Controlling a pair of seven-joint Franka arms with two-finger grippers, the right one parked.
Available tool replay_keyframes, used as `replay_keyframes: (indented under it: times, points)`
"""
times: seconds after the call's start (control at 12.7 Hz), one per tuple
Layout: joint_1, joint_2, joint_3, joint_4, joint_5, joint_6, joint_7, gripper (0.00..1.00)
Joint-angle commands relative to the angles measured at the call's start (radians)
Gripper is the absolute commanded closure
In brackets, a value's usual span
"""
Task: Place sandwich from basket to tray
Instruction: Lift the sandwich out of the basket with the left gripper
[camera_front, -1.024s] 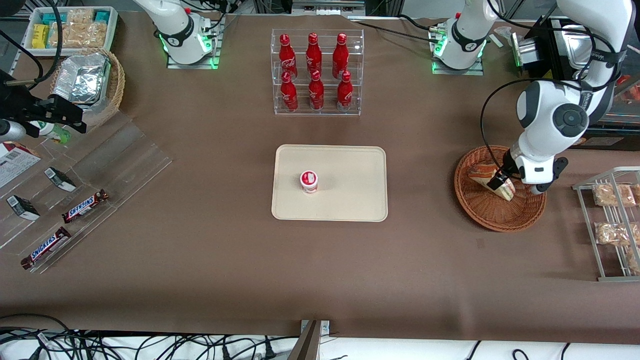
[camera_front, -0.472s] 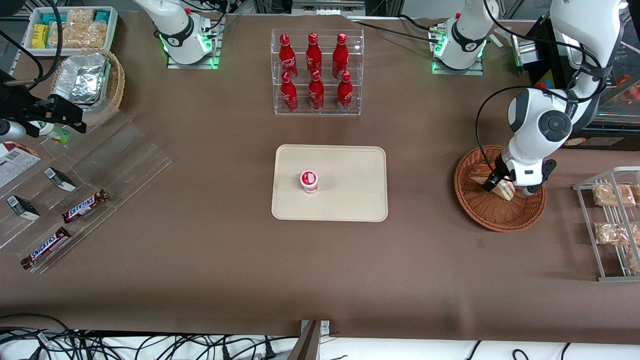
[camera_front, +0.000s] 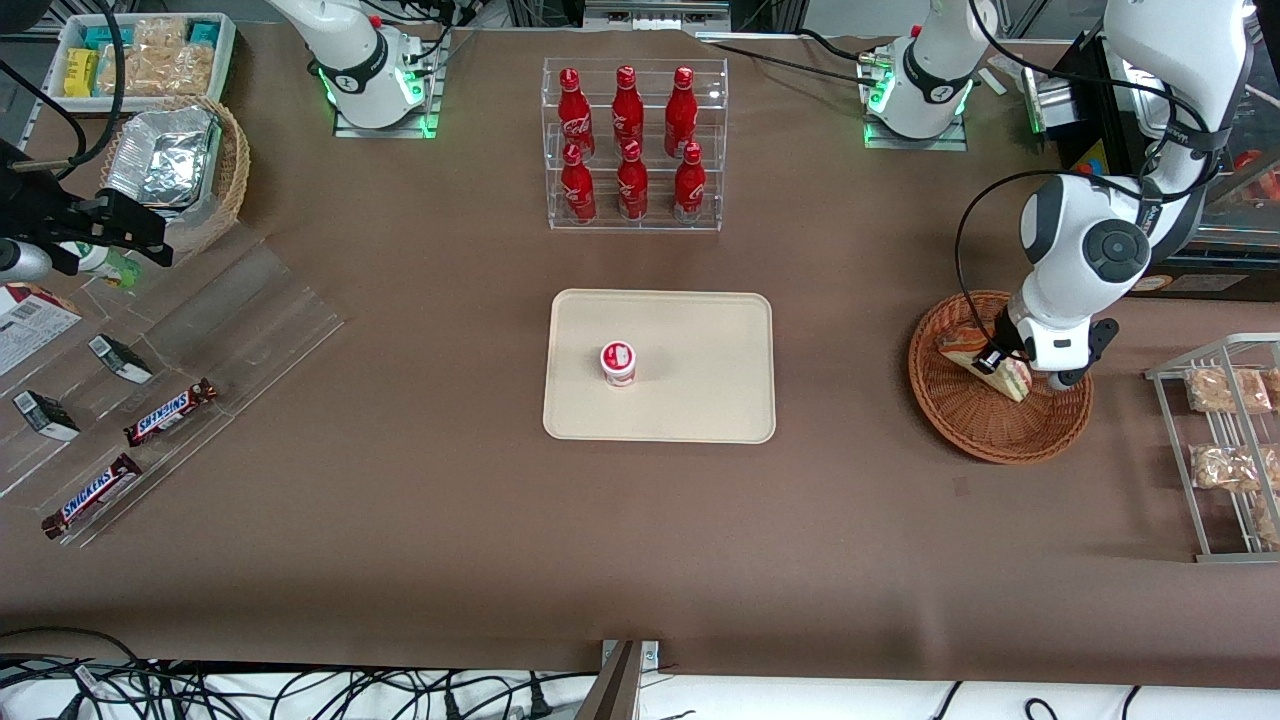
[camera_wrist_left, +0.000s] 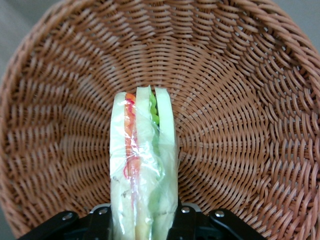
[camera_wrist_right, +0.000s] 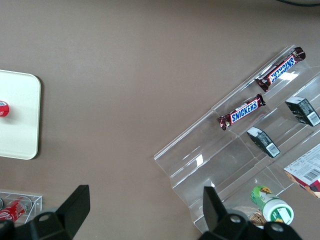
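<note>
The sandwich (camera_front: 985, 362) sits in the basket (camera_front: 990, 425), well toward the working arm's end of the table, with the left gripper (camera_front: 992, 361) down on it from above. From the front, the pale wedge lies slanted across the woven bowl, one end under the black fingers. The tray (camera_front: 700, 400) lies well apart toward the middle of the table, and a small red-and-white cup (camera_front: 618, 362) stands on it, so there is bare surface beside the cup to aim for.

Through the left wrist camera, the sandwich (camera_wrist_left: 144, 170) stands on edge, bread slices outward, orange and green filling between, film crinkled over it. The fingers (camera_wrist_left: 102, 226) press against both bread faces, so the gripper (camera_wrist_left: 142, 227) is clamped on the wedge, the basket (camera_wrist_left: 240, 100) weave spreading beneath.

I'd judge it light and soft: bread gives under pressure and the wrap looks slick. Holding across the flat faces at the thick end seems right, with only modest squeeze.

The right wrist camera shows only a corner of the tray (camera_wrist_right: 20, 115).
</note>
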Motion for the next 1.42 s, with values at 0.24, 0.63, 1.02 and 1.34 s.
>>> replay_keyframes:
  times: [0.24, 0.63, 1.02, 1.34]
  points:
    - [0.0, -0.143, -0.022, 0.085, 0.014, -0.233, 0.142, 1.0]
    - [0.001, -0.142, -0.088, 0.352, -0.083, -0.535, 0.269, 1.0]
    - [-0.019, -0.139, -0.143, 0.503, -0.125, -0.705, 0.461, 1.0]
    - [-0.02, -0.136, -0.296, 0.543, -0.14, -0.702, 0.539, 1.0]
